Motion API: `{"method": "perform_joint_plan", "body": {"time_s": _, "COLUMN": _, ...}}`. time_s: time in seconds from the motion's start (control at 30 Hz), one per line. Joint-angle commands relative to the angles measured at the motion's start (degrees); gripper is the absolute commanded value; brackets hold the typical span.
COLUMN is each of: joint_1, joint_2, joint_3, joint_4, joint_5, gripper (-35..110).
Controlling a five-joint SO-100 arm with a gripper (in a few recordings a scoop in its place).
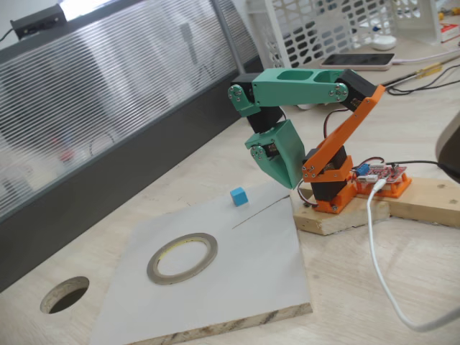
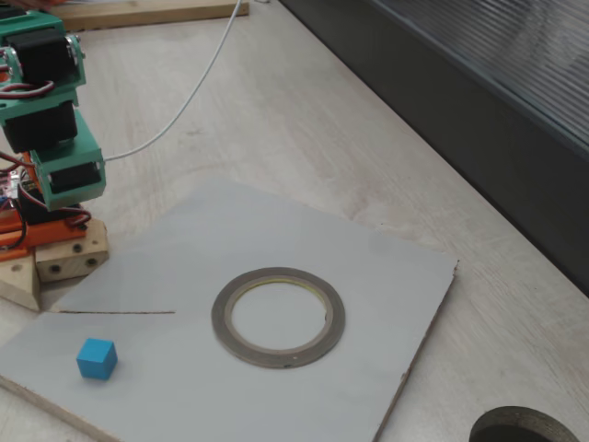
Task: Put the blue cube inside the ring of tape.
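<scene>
The flat grey-silver ring of tape is seen empty; the small sky-blue cube lies outside it; the green gripper is folded down, holding nothing, its opening not discernible.

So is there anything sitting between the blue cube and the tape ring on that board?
Nothing visible. The blue cube and the tape ring both lie on the grey board, with only bare board between them.
</scene>
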Motion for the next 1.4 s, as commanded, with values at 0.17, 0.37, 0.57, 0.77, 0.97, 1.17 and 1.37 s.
{"method": "perform_joint_plan", "body": {"time_s": 0.17, "joint_1": 0.97, "joint_2": 4.57, "joint_3": 0.18, "joint_4": 0.53, "joint_5": 0.53, "gripper": -1}}
{"method": "perform_joint_plan", "body": {"time_s": 0.37, "joint_1": 0.62, "joint_2": 4.57, "joint_3": 0.18, "joint_4": 0.53, "joint_5": 0.35, "gripper": -1}}
{"method": "perform_joint_plan", "body": {"time_s": 0.57, "joint_1": 0.62, "joint_2": 4.57, "joint_3": 0.18, "joint_4": 0.53, "joint_5": 0.35, "gripper": -1}}
{"method": "perform_joint_plan", "body": {"time_s": 0.77, "joint_1": 0.62, "joint_2": 4.57, "joint_3": 0.18, "joint_4": 0.53, "joint_5": 0.35, "gripper": -1}}
{"method": "perform_joint_plan", "body": {"time_s": 0.97, "joint_1": 0.62, "joint_2": 4.57, "joint_3": 0.18, "joint_4": 0.53, "joint_5": 0.35, "gripper": -1}}
{"method": "perform_joint_plan", "body": {"time_s": 1.17, "joint_1": 1.32, "joint_2": 4.39, "joint_3": -0.53, "joint_4": 0.44, "joint_5": 0.35, "gripper": -1}}
{"method": "perform_joint_plan", "body": {"time_s": 1.37, "joint_1": 8.09, "joint_2": 0.79, "joint_3": -0.88, "joint_4": 0.26, "joint_5": 0.0, "gripper": -1}}
